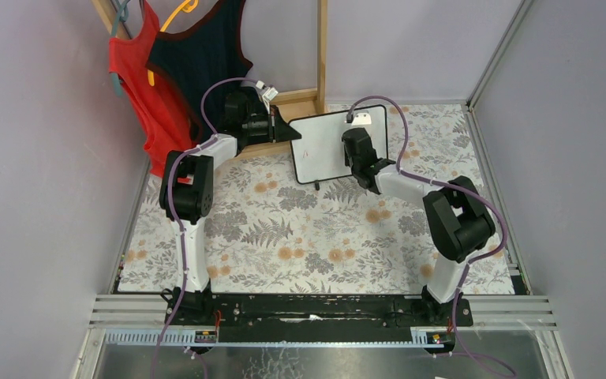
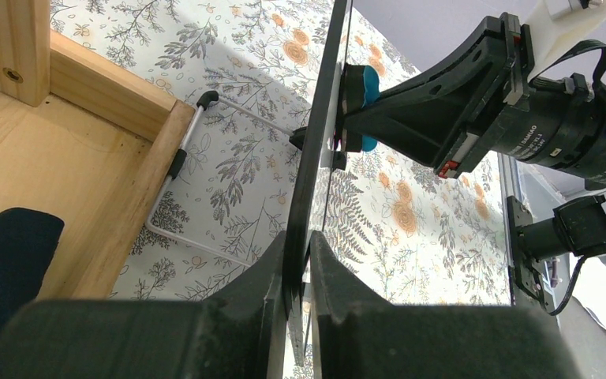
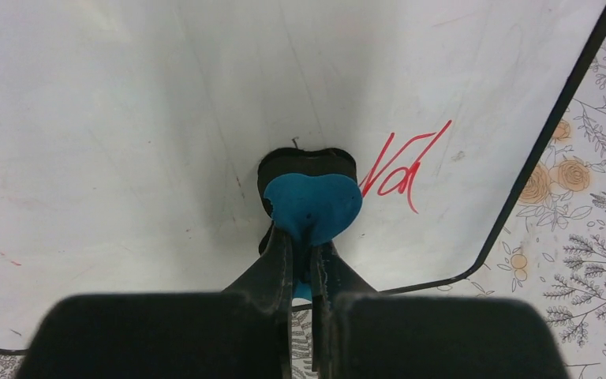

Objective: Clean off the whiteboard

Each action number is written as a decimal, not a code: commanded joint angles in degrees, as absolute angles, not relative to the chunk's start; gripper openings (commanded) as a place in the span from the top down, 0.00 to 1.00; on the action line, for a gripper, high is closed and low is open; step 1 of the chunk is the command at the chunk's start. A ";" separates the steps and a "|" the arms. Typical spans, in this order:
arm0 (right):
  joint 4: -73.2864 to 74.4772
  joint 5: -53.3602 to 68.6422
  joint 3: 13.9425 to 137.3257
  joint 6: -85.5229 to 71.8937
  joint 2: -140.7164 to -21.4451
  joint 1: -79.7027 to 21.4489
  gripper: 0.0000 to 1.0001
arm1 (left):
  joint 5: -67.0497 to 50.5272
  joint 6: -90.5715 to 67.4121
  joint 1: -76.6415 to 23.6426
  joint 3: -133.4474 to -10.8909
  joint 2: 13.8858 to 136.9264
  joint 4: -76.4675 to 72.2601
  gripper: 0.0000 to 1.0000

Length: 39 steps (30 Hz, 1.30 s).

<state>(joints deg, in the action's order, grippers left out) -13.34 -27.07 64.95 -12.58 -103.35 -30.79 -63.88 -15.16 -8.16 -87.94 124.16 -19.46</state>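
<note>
1. While the whiteboard (image 1: 319,150) stands tilted at the far middle of the flower-patterned table cover (image 1: 300,237), both arms reach in to it from either side.
2. The left gripper (image 2: 298,254) is clamped on the board's left edge. Its wrist view shows the thin black frame pinched between the two fingers.
3. The right gripper (image 3: 304,241) is closed tight on a blue eraser (image 3: 313,201), whose dark pad lies flat against the white face.
4. Red handwriting (image 3: 401,170) sits just to the right of the eraser, near a rounded lower corner of the board. A faint red fleck shows far over on the other side.
5. Behind the board, a silver wire leg (image 2: 191,130) rests on the cover, just beside a pale wooden frame (image 2: 47,158).
6. At the far left, a red top (image 1: 138,87) and a dark top (image 1: 197,63) hang on hangers against the wall.
</note>
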 commanded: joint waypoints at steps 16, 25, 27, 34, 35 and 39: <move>-12.84 -22.86 80.59 -14.55 -113.60 -44.17 1.00 | -61.46 -10.37 -8.78 -84.81 125.97 -10.73 1.00; -13.73 -17.60 82.23 -13.69 -115.43 -45.79 1.00 | -61.48 -10.55 -8.75 -84.70 126.20 -10.78 1.00; -14.80 -16.77 81.18 -13.66 -115.00 -45.75 1.00 | -61.41 -10.52 -8.87 -84.56 126.21 -10.81 1.00; -12.54 -23.38 80.01 -13.28 -114.85 -45.79 1.00 | -61.34 -10.54 -8.94 -84.76 126.19 -10.66 1.00; -12.44 -24.76 79.69 -12.97 -114.58 -45.79 1.00 | -61.34 -10.59 -8.96 -84.74 126.16 -10.70 1.00; -12.52 -29.56 77.70 -11.29 -113.42 -45.41 1.00 | -61.34 -10.73 -9.03 -84.90 126.18 -10.64 1.00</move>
<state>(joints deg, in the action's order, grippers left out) -11.62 -22.48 79.50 -12.82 -114.50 -45.45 -63.99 -14.87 -7.77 -87.72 124.01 -18.70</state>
